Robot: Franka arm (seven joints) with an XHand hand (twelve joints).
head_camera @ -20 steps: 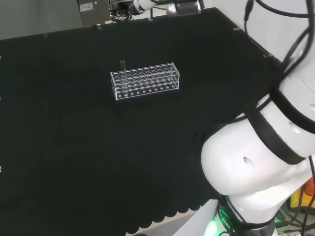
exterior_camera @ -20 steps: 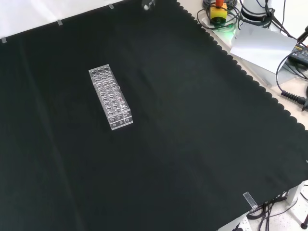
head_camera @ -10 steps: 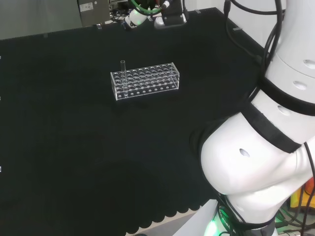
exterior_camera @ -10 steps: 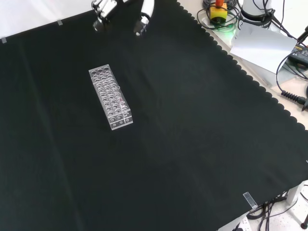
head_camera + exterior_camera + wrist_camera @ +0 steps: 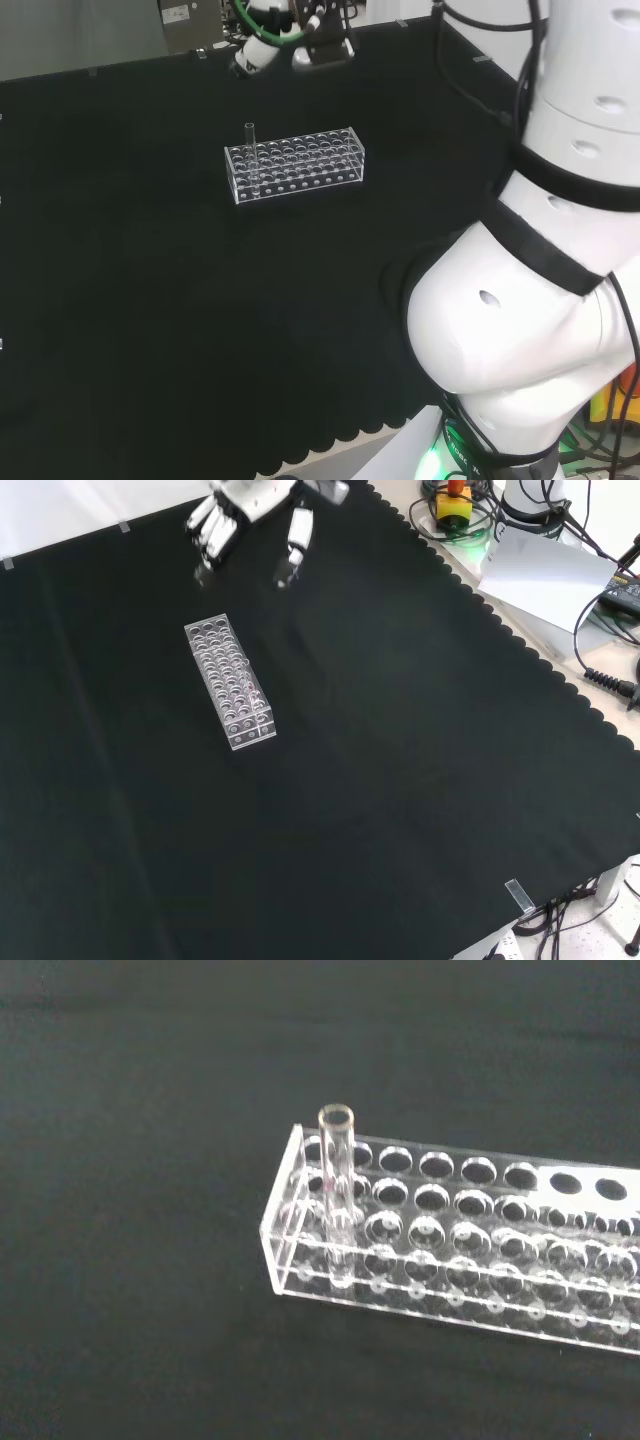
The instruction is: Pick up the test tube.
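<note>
Head view first: I see the clear rack point(image 5: 295, 164) sitting on the black-clothed table point(image 5: 150, 300), a little beyond the middle, with its long side running left to right. One test tube point(image 5: 251, 150) stands upright in a hole near the rack's left end, its open mouth well above the rack's top plate. My hand point(image 5: 262, 45) is at the far edge of the table, above and beyond the rack, well apart from the tube. The arm's white links point(image 5: 540, 300) take up the right side.

Front view: the rack point(image 5: 230, 682) lies left of centre, running away from the camera at a slight slant. The hand point(image 5: 250, 515) comes in from the top, its fingers point(image 5: 210, 535) straight and spread with the thumb point(image 5: 296, 540) set apart, holding nothing, clear of the rack's far end. I cannot pick out the glass tube here with any confidence.

Wrist view: the test tube point(image 5: 337, 1195) stands upright in the second hole from the rack's short end. It looks empty, and the other holes I can see are vacant.
</note>
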